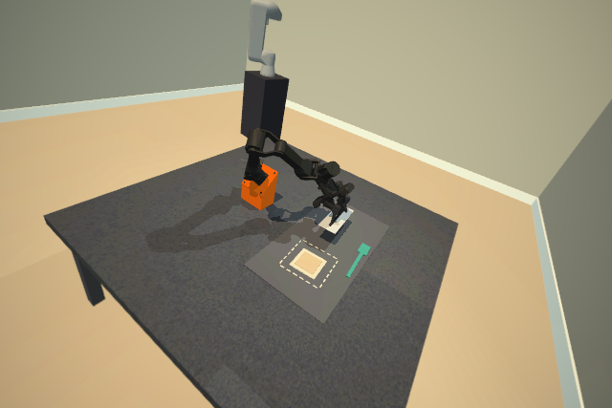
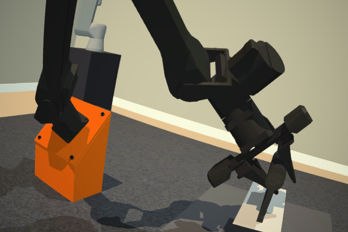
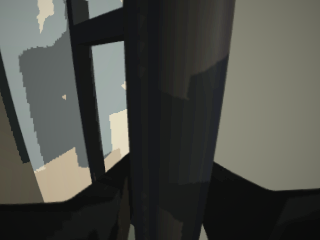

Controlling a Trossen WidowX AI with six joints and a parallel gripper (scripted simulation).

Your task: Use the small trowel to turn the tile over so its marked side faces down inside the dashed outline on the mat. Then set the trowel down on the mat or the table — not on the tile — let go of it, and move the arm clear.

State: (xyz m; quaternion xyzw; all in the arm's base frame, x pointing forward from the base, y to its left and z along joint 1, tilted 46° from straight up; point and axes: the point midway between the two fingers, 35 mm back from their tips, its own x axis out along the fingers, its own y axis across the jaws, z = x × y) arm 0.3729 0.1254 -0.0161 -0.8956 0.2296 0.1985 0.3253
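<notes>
My gripper (image 1: 338,207) (image 2: 274,177) (image 3: 161,153) is shut on a dark trowel (image 2: 267,198) (image 3: 175,100), gripping its thick round handle. The thin blade points steeply down. Its tip touches a pale tile that lies flat at the far end of the grey mat (image 1: 316,300) (image 2: 306,218). The tile's upper face has a blue-grey patch. A dashed outline (image 1: 289,251) is nearer on the mat, with a tan square (image 1: 307,263) inside it. The tile lies outside the outline.
A green trowel-shaped tool (image 1: 357,261) lies on the mat to the right of the outline. The arm's orange base block (image 1: 259,189) (image 2: 73,162) stands behind the mat, with a black column (image 1: 264,102) behind that. The table edge (image 1: 434,305) runs right of the mat.
</notes>
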